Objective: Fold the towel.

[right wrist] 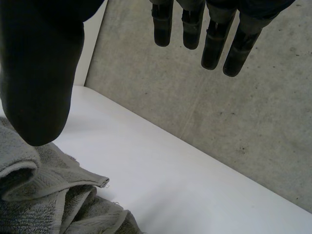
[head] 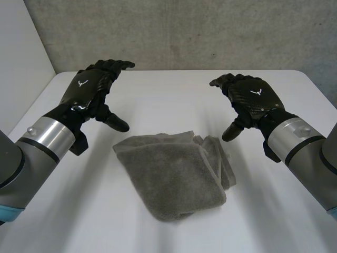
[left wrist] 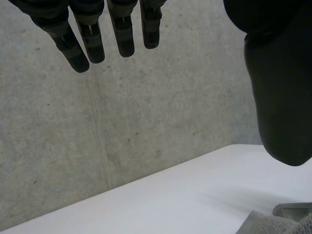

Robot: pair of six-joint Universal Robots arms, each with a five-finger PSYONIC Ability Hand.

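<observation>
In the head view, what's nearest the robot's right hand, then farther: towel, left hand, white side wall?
1. towel, in the middle, beside the right hand.
2. left hand, across the table.
3. white side wall, beyond the left hand.

White worktop [head: 168,95], smooth, matte, far corners rounded. Grey concrete wall [head: 174,31] right behind far edge, speckled with small pits, faint vertical seam. Plain white side panel [head: 18,58] along worktop's left side, meeting concrete wall at corner.

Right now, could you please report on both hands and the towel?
Left hand open, right hand open, neither touching. Towel loosely folded, rumpled, on table between them.
</observation>
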